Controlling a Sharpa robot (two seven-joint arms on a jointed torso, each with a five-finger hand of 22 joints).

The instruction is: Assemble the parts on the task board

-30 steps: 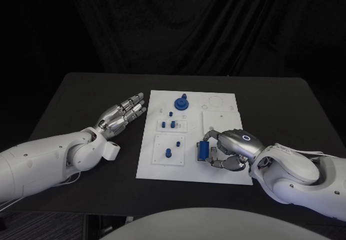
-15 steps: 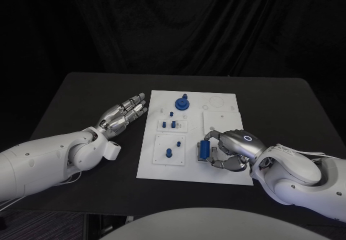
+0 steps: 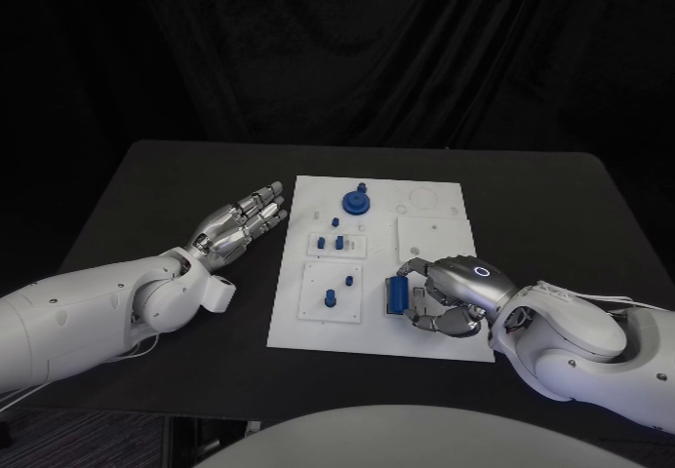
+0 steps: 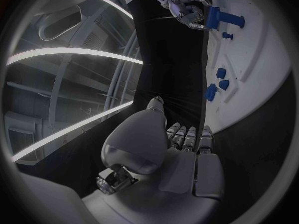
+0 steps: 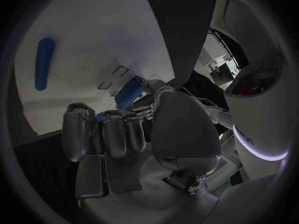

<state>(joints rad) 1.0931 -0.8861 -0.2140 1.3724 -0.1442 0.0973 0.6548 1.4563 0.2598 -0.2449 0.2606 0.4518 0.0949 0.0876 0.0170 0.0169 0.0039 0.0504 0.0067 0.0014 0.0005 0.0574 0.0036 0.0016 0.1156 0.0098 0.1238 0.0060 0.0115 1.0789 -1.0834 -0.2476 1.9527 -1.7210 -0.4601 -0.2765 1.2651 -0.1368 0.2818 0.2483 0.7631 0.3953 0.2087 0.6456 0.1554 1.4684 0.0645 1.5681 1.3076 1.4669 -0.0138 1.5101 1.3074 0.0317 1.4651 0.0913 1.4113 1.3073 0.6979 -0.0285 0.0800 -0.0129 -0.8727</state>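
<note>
1. Working from the near edge of the white rectangular task board, we log our right hand over the board's near right part, fingers curled around a blue block-shaped part. The right wrist view shows a blue piece just past the fingertips. We judge the curled grip is there to steady the block while it is seated; whether it already sits in its recess is hidden by the fingers.

2. Just beside it, toward the board's middle, a small blue peg and a rounded blue piece stand on a raised white panel, apart from the hand.

3. Further out, a cluster of small blue pegs sits on a second panel, untouched.

4. Off the board's left edge, our left hand lies with fingers extended and slightly apart, holding nothing. We judge it is parked clear so it does not disturb the parts.

5. At the far end, a blue round disc with a knob stands on the board; beside it are faint circular outlines, probably unfilled seats.
</note>
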